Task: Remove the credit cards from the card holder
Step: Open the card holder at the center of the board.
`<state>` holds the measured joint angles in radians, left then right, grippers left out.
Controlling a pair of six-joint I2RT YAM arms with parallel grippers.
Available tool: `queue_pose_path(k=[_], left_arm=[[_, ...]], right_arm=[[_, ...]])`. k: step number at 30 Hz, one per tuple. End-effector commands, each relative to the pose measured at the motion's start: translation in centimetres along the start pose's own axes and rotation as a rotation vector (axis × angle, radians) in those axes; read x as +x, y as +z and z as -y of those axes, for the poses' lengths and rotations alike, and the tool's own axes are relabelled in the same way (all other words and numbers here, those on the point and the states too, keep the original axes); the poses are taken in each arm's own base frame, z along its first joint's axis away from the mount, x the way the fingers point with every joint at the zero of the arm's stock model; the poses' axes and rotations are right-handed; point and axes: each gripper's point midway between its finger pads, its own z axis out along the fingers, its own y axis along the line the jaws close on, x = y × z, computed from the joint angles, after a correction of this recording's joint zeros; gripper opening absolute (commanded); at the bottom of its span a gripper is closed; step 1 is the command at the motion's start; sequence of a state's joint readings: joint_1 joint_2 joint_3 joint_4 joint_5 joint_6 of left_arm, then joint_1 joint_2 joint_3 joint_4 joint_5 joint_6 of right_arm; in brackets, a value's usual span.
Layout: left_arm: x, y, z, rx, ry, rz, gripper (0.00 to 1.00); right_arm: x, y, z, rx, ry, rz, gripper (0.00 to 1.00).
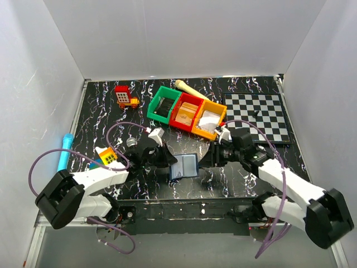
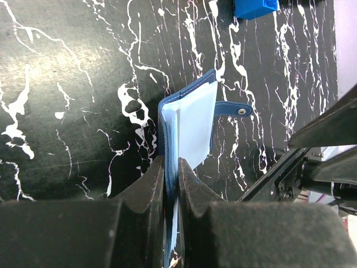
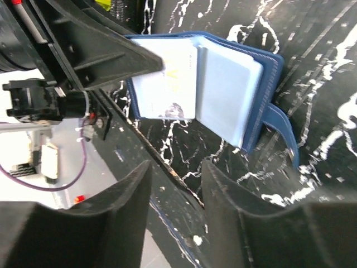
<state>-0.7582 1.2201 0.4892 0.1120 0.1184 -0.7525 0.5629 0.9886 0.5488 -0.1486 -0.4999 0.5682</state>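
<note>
The card holder [image 1: 184, 166] is held open in the air above the table's front part, navy outside with pale blue-grey pockets inside. My left gripper [image 1: 168, 160] is shut on its left edge; in the left wrist view the fingertips [image 2: 172, 167] pinch the card holder [image 2: 189, 120], whose snap strap [image 2: 231, 110] sticks out to the right. Pale card faces [image 3: 167, 78] show inside the card holder [image 3: 228, 92] in the right wrist view. My right gripper [image 1: 207, 160] is open and empty just right of it; its jaws [image 3: 175, 178] hang over the tabletop, apart from the holder.
Green [image 1: 163, 104], red [image 1: 187, 111] and orange [image 1: 208, 119] bins stand behind. A chessboard [image 1: 259, 114] lies at the back right. A toy phone [image 1: 126, 96], a cyan marker [image 1: 65, 151], a yellow toy [image 1: 107, 156] and a blue block [image 2: 255, 6] are on the left.
</note>
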Motion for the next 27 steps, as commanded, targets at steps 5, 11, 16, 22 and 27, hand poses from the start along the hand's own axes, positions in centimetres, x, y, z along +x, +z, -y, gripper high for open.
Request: queue_pose_path(k=[5, 11, 16, 22, 27], left_arm=[[0.2, 1.5, 2.0, 0.157, -0.009, -0.047, 0.00], [0.6, 2.1, 1.2, 0.153, -0.028, -0.076, 0.00], [0.9, 2.6, 0.1, 0.113, -0.044, -0.105, 0.00], [1.3, 3.0, -1.1, 0.062, -0.048, -0.139, 0.11], [1.6, 3.2, -1.6, 0.039, -0.052, -0.159, 0.39]], right_arm=[[-1.9, 3.7, -2.8, -0.266, 0.083, 0.004, 0.27], [-1.4, 5.8, -0.5, -0.205, 0.117, -0.043, 0.26], [0.3, 7.2, 2.6, -0.086, 0.168, -0.111, 0.24], [2.0, 7.5, 5.5, 0.044, 0.181, -0.159, 0.23], [2.9, 7.5, 6.5, 0.087, 0.199, -0.182, 0.23]])
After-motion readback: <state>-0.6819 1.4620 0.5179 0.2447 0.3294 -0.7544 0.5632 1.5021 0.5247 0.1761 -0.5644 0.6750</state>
